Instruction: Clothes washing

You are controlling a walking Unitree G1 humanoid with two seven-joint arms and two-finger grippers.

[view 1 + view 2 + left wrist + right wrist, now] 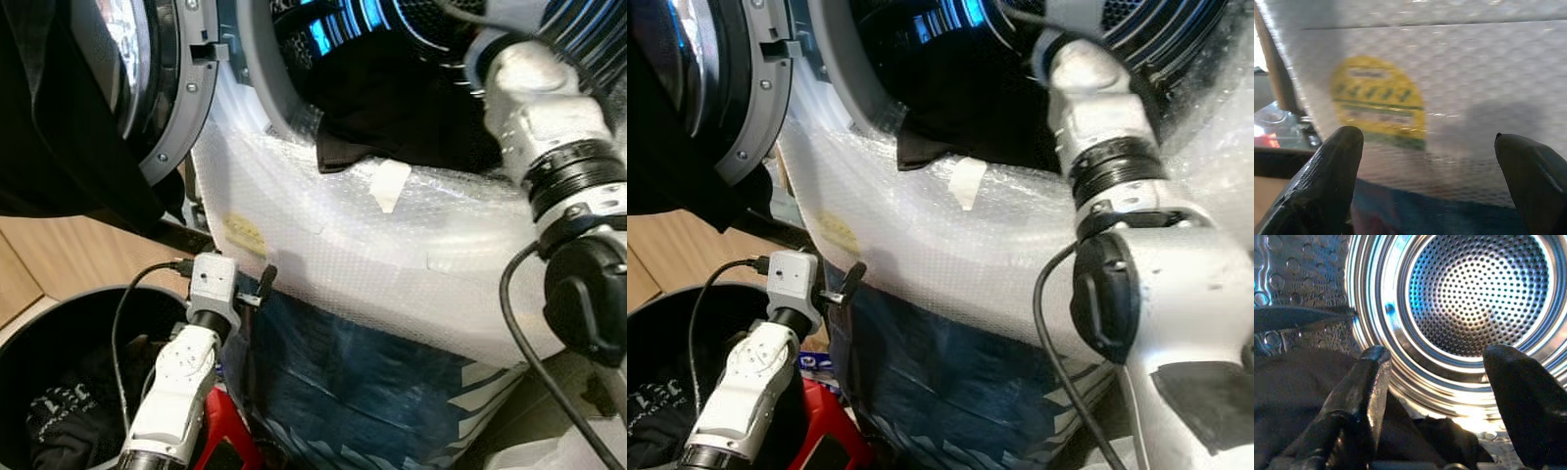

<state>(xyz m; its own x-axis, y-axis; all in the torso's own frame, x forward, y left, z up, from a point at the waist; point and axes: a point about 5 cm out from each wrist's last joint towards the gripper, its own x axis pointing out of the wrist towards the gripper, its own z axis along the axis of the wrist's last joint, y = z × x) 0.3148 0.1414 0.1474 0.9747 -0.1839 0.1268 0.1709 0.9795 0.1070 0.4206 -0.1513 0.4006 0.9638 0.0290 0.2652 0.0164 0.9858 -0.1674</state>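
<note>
Currently the right end effector [1435, 382] sits inside the drum [1474, 298], fingers apart, above a dark garment [392, 108]. Garment judged soft, light, limp; pinch a bunched fold. Left end effector [1430, 166] apart, empty

A light wooden cabinet front shows below the open appliance door [181, 93], lit warmly. Clear bubble wrap [392, 255] sheets the front panel beneath that door's opening, with a strip of pale tape [390, 184] stuck on it and a yellow label [1378, 100] under the wrap. Lower down hangs blue plastic sheeting [353, 387]. A red object [227, 431] sits at floor level.
</note>
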